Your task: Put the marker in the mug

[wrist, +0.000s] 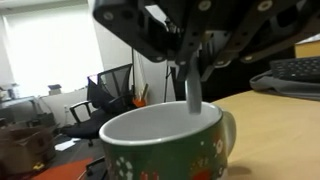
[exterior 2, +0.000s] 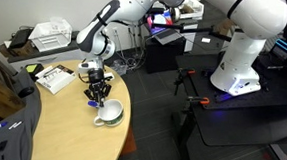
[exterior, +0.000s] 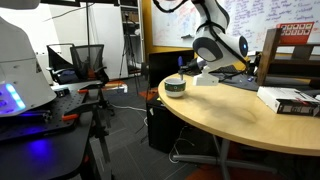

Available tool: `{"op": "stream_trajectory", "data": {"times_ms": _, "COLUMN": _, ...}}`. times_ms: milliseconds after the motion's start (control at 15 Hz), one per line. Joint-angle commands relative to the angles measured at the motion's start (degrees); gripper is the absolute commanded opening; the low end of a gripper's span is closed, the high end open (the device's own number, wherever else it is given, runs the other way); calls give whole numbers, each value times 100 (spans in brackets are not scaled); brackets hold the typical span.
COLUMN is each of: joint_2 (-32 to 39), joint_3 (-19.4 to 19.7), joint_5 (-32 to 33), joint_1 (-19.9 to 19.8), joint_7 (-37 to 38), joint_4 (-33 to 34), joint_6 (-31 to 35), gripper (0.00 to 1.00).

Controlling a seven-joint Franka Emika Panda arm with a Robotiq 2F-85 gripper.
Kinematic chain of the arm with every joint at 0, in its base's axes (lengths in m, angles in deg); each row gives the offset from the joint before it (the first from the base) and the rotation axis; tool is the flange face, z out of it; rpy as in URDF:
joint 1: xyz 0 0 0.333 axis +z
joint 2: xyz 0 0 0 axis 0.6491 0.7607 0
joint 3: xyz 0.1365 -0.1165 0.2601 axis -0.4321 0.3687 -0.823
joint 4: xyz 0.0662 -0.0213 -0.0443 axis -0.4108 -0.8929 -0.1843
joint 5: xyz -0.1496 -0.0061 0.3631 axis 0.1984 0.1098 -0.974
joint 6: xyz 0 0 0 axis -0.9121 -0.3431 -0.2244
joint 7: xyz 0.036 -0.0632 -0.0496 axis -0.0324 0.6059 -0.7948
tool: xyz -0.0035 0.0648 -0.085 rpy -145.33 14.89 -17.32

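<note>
The mug [wrist: 165, 140] is squat and dark green with a whitish inside, and fills the lower part of the wrist view. It stands near the round table's edge in both exterior views [exterior: 175, 86] [exterior 2: 108, 113]. My gripper [wrist: 190, 62] comes in from the top and is shut on the marker [wrist: 192, 90], a pale slim stick hanging straight down. The marker's lower end sits at the mug's far rim; I cannot tell whether it is inside. In both exterior views the gripper [exterior: 203, 72] [exterior 2: 97, 90] hovers just beside the mug.
A flat white box [exterior: 285, 98] [exterior 2: 54, 77] lies on the wooden table [exterior: 230, 120]. A keyboard [wrist: 295, 72] lies behind the mug. A wooden shelf [exterior: 292, 55] stands at the back. The table edge [exterior 2: 129, 119] is close to the mug.
</note>
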Motion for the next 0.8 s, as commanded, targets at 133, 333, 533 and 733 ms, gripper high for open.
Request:
{"op": "stream_trajectory", "data": {"times_ms": 133, "joint_2": -297, "joint_3": 624, "joint_5": -402, "joint_1": 497, "joint_7": -573, "joint_4": -158, "joint_6": -133, "gripper": 5}}
{"op": "stream_trajectory", "data": {"times_ms": 333, "joint_2": -496, "joint_3": 828, "joint_5": -503, "joint_1": 582, "joint_7": -870, "joint_4": -415, "joint_6": 73, "gripper": 5}}
{"op": "stream_trajectory", "data": {"times_ms": 533, "joint_2": -771, "joint_3": 957, "joint_5": -636, "joint_1": 541, "joint_7": -1224, "joint_4": -708, "joint_6": 57, "gripper": 44}}
{"op": "stream_trajectory", "data": {"times_ms": 733, "joint_2": -1184, "joint_3": 1072, "joint_5": -790, "joint_1": 571, "joint_7": -1539, "joint_4": -1121, "joint_6": -83, "gripper": 66}}
